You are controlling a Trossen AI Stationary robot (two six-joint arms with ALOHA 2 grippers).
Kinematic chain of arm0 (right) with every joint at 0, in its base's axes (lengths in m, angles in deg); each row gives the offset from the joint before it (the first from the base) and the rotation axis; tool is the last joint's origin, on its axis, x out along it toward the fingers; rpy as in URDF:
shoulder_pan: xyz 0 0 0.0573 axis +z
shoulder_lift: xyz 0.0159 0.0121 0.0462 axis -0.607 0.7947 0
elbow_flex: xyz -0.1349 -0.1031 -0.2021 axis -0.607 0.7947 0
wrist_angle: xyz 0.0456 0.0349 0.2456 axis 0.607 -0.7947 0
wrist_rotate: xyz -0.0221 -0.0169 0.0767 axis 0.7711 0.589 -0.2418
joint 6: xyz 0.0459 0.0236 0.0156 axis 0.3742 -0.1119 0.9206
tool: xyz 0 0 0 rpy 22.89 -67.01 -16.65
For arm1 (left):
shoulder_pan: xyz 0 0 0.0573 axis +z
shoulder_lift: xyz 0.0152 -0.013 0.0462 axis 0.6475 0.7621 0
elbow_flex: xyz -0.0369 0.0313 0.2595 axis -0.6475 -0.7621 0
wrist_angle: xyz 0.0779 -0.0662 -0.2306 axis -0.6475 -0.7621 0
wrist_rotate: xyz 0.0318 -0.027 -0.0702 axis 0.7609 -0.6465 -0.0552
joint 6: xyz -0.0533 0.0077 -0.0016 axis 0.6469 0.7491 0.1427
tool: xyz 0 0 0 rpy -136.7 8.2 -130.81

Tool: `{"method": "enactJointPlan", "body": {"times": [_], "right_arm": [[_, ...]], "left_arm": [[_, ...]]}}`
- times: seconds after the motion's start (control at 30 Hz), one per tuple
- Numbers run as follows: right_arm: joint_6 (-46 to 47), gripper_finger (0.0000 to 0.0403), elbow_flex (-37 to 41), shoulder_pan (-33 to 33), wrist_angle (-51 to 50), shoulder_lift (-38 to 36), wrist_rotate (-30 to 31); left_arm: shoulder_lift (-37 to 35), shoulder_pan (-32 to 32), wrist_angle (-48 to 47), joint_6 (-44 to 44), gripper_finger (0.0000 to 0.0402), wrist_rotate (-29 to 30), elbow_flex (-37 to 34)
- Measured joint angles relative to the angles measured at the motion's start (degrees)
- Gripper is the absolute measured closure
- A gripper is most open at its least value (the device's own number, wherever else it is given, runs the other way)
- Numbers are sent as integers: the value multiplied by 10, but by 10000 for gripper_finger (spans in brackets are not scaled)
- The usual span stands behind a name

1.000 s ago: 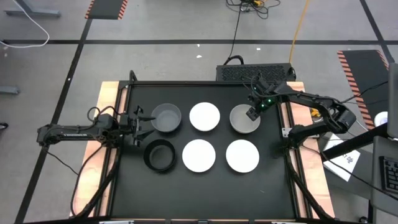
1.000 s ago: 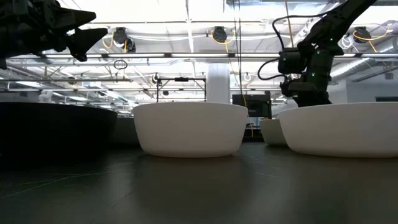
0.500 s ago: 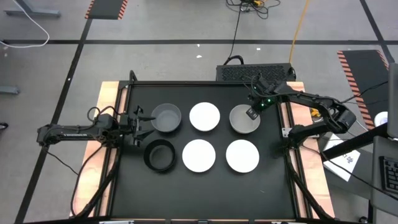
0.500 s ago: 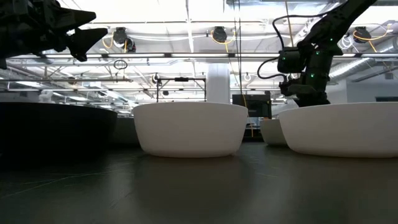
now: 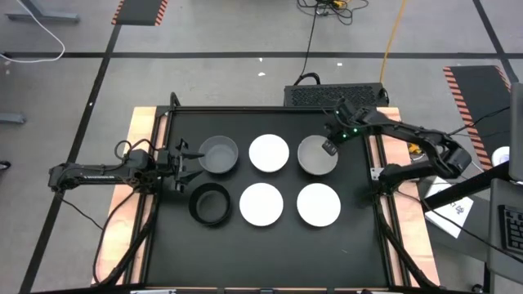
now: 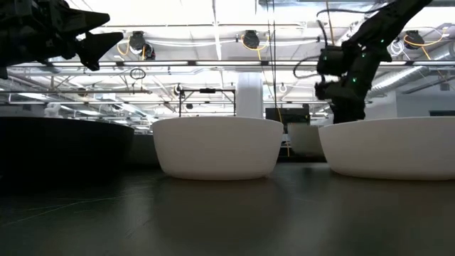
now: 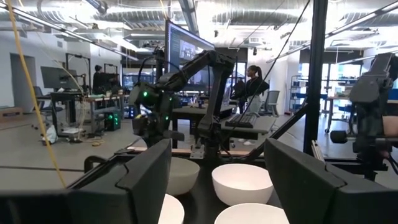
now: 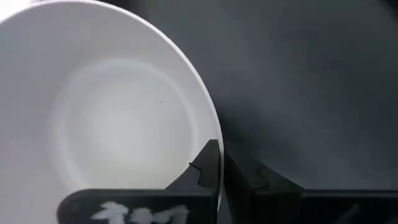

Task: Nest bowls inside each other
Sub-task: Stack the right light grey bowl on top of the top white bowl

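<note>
Black tabletop (image 5: 270, 253) is carrying five bowls in two rows, a sixth lifted just off it, w/ an open workshop room showing behind it in the low view. Back row, left to right: grey bowl (image 5: 219, 154), white bowl (image 5: 269, 153), second grey bowl (image 5: 317, 155). Front row: black bowl (image 5: 210, 203), white bowl (image 5: 261, 203), white bowl (image 5: 319, 204). All are apart; none nested yet.

Right gripper (image 5: 329, 147) is working at the right rim of the second grey bowl. In the right wrist view its fingers (image 8: 210, 167) are pressing nearly together, pinching the rim w/ one finger inside the pale interior (image 8: 106, 118) and the other outside over the table. In the low view that gripper (image 6: 343, 107) is hanging over the far bowl.

Left gripper (image 5: 189, 160) is hovering just beside the left grey bowl, fingers (image 7: 147, 174) spreading wide, holding nothing. People are standing far off in the room in the left wrist view.
</note>
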Motion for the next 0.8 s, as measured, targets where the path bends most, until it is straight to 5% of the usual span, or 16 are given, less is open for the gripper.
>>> {"method": "enactJointPlan", "body": {"times": [0.37, 0.8], "right_arm": [[-25, 402, 0, 3, 62, -150, -123], [-23, 402, 0, 32, 37, -337, -137]], "left_arm": [[0, 0, 0, -1, 143, 0, 0], [0, 0, 22, 13, 139, 0, 0]]}}
